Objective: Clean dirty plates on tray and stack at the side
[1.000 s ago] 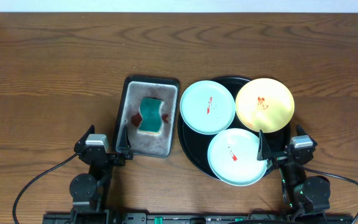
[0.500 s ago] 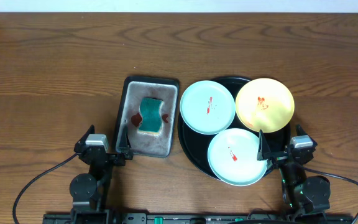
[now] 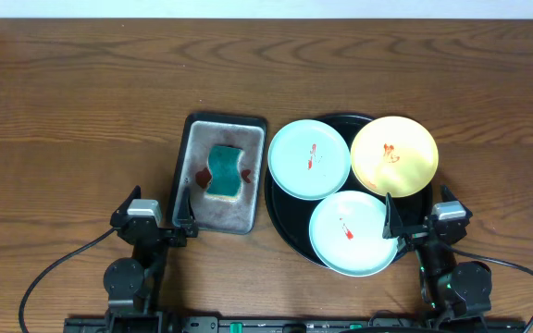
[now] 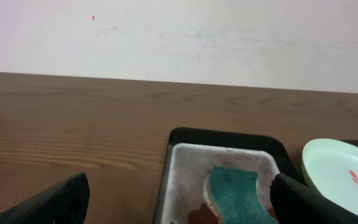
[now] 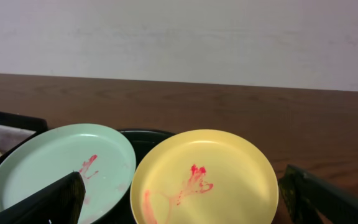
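- All three plates [image 3: 353, 233], red-smeared, sit on the black tray [image 3: 283, 215]; none wiped or stacked.
- Sponge [image 3: 225, 172] lies in the grey metal tray [image 3: 202, 211].
- Left tool [image 3: 158, 218] and right tool [image 3: 419, 222]: both spread wide, empty.

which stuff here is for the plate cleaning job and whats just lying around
For the job: yellow plate, far mint plate, near mint plate, black tray, green sponge.
Just there: grey metal tray under the sponge, wooden table.
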Tool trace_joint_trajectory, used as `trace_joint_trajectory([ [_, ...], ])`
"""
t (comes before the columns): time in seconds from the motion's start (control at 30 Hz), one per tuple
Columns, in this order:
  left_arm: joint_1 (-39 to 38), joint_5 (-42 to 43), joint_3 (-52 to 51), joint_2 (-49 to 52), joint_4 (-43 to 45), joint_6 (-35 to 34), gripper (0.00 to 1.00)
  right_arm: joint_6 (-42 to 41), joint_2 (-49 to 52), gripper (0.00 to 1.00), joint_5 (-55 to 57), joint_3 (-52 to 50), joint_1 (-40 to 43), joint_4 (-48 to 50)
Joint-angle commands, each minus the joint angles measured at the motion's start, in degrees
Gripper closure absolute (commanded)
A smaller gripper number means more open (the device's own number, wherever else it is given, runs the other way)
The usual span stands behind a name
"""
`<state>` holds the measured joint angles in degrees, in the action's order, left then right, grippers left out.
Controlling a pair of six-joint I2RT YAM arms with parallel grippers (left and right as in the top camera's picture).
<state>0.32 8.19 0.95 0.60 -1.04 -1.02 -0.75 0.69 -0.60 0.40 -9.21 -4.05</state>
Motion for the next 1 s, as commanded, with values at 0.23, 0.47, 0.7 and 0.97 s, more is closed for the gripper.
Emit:
trace_joint_trajectory([
  [0.23,0.26,0.15,-0.72,0.02,-2.34,1.01,0.07,0.83,-0.02,0.01,-0.09,-0.09,0.39,-0.24],
  [0.47,0.26,0.13,-0.72,0.02,-2.34,1.01,0.07,0.83,-0.02,0.01,-0.09,-0.09,0.39,-0.24],
  [0.7,0.26,0.15,-0.72,0.04,-2.34,1.01,0.07,0.81,-0.02,0.01,-0.09,-0.09,0.39,-0.24],
  [0.97,0.26,0.17,0.07,0.11,-3.23,-2.05,0.07,-0.68,0.09,0.01,-0.11,-0.09,0.39,0.02],
])
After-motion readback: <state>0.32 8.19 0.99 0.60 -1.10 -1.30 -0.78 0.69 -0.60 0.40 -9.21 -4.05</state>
